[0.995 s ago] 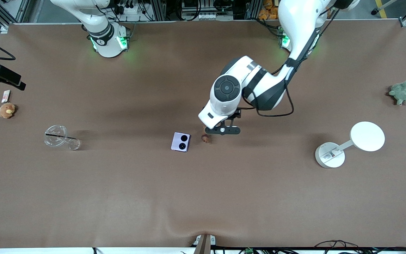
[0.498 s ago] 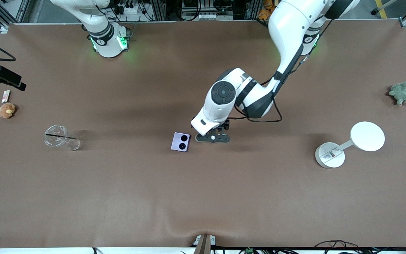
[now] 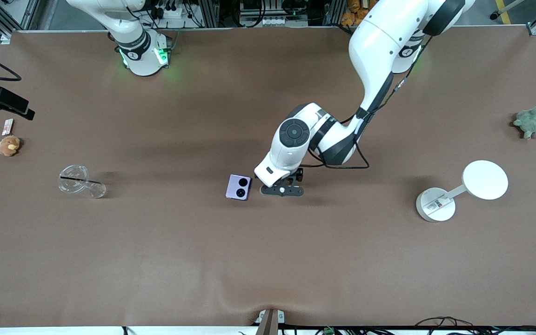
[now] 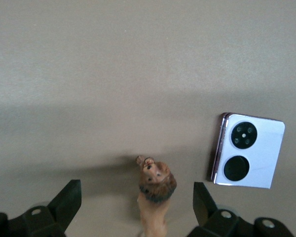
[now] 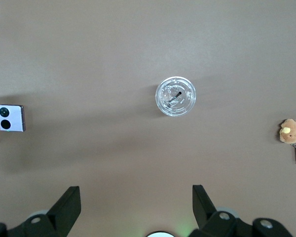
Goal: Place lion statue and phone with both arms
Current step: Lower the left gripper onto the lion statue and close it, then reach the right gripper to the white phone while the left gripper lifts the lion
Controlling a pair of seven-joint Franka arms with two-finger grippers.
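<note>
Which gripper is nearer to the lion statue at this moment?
Left. The left gripper is open right over the lion statue, its fingers to either side, beside the phone. The right gripper waits open, high near its own base, looking down on a clear cup.

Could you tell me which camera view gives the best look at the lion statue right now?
The left wrist view: the lion statue stands on the table between the open left gripper's fingers, beside the phone. In the front view the left arm hides it. The right wrist view does not show it.
</note>
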